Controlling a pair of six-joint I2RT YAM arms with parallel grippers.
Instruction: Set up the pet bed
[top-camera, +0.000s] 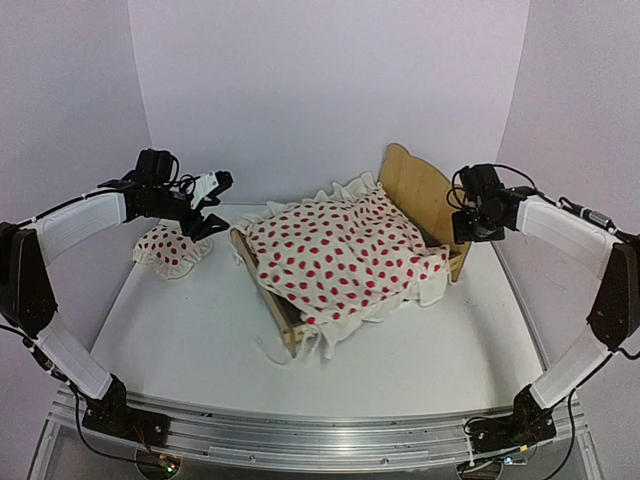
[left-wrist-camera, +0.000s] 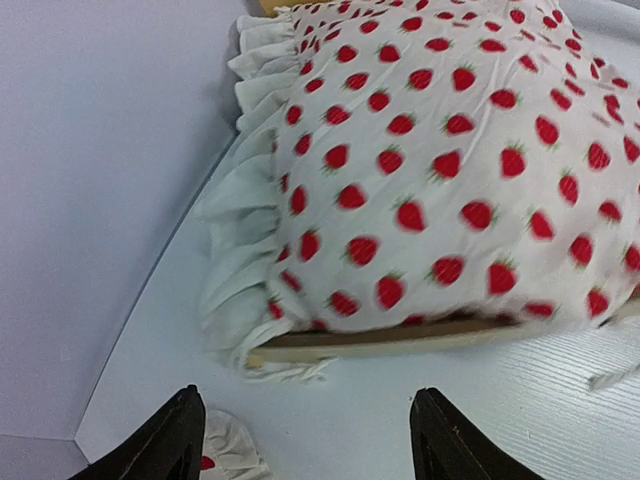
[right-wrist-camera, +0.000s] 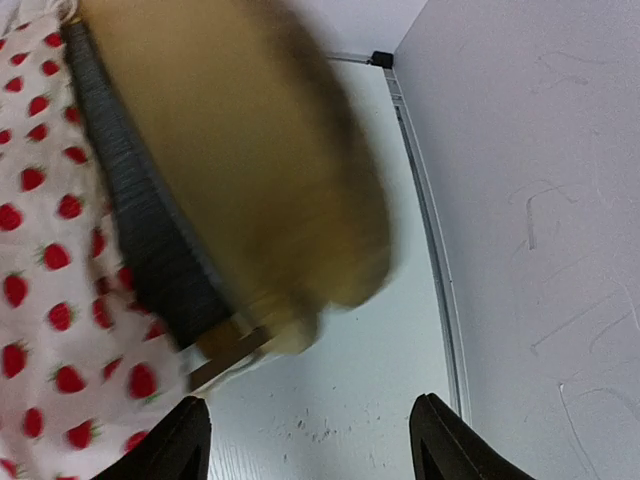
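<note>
The pet bed stands mid-table, and its wavy plywood headboard (top-camera: 412, 183) faces the right arm. A white red-dotted blanket (top-camera: 340, 255) covers it and hangs over the sides. My left gripper (top-camera: 217, 203) hovers open between the bed's foot and the small red-dotted pillow (top-camera: 170, 248). In the left wrist view the blanket (left-wrist-camera: 450, 170) lies over the foot rail (left-wrist-camera: 400, 338), and the pillow's edge (left-wrist-camera: 225, 455) shows by the left gripper (left-wrist-camera: 310, 440). My right gripper (top-camera: 466, 228) hangs open beside the headboard (right-wrist-camera: 250, 150). The grey felt base (right-wrist-camera: 140, 230) shows beside it, above the right gripper (right-wrist-camera: 310, 445), which holds nothing.
White walls close in the table at the back and on both sides. The right wall (right-wrist-camera: 530, 200) is close to the right gripper. A metal rail (top-camera: 320, 435) runs along the near edge, where both arm bases are bolted.
</note>
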